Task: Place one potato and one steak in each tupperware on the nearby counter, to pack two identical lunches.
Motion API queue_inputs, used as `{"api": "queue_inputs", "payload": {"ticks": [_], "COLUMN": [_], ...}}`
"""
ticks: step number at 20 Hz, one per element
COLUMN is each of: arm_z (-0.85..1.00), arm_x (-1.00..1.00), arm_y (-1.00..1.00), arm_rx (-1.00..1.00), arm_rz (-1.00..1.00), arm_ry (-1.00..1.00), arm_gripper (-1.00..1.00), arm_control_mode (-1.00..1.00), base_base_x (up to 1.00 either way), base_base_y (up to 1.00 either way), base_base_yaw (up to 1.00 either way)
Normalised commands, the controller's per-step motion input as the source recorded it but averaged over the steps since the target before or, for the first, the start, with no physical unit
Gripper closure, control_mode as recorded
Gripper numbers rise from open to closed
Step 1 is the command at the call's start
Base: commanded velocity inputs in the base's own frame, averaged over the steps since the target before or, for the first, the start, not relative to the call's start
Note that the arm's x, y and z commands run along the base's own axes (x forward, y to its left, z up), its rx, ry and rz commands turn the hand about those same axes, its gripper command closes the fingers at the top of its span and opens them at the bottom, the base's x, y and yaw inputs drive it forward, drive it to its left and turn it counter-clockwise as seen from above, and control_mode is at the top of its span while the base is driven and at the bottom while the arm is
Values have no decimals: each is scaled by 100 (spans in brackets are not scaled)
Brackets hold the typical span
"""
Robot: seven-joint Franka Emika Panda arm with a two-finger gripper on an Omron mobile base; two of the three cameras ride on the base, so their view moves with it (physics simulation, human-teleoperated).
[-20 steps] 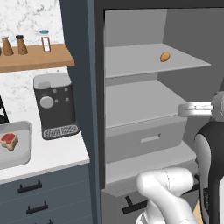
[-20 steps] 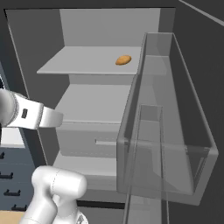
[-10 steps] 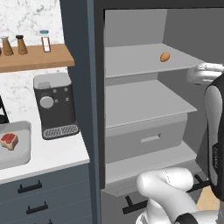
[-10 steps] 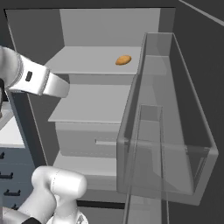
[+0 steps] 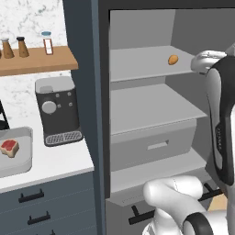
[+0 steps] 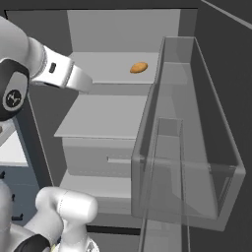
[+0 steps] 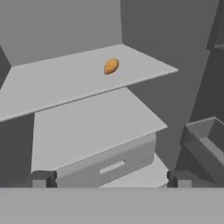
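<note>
Up on the top shelf (image 7: 65,76), 1 potato (image 7: 111,66) lies near the right edge — jaws spread wide, holding nothing; 1 steak (image 5: 9,147) sits in a tub (image 5: 25,160) at the surface's (image 5: 55,167) left edge.

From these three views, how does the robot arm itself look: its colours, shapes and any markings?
The arm has rounded white shells with dark, nearly black joints; one dark joint cap carries a small light logo. In the left base view a long glossy black segment shows, above a bulky white base link. The jaws end in two small dark, blocky tips.
</note>
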Motion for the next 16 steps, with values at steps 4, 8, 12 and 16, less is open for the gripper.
{"api": "queue_inputs", "payload": {"ticks": [4,8,12,16], "arm_z": [0,0,-2,-17], "arm_x": [58,69,72,62], "arm_y": [-11,-3,-12,-14], "arm_rx": [0,0,0,0], "arm_rz": [-4,-1,0,0], "arm_ry": [0,0,2,0], "arm_gripper": [-100,-100,-100,-100], "arm_control_mode": [-100,-100,-100,-100], "base_base_x": [0,0,0,0], "base_base_y": [0,0,0,0], "base_base_yaw": [0,0,0,0]}}
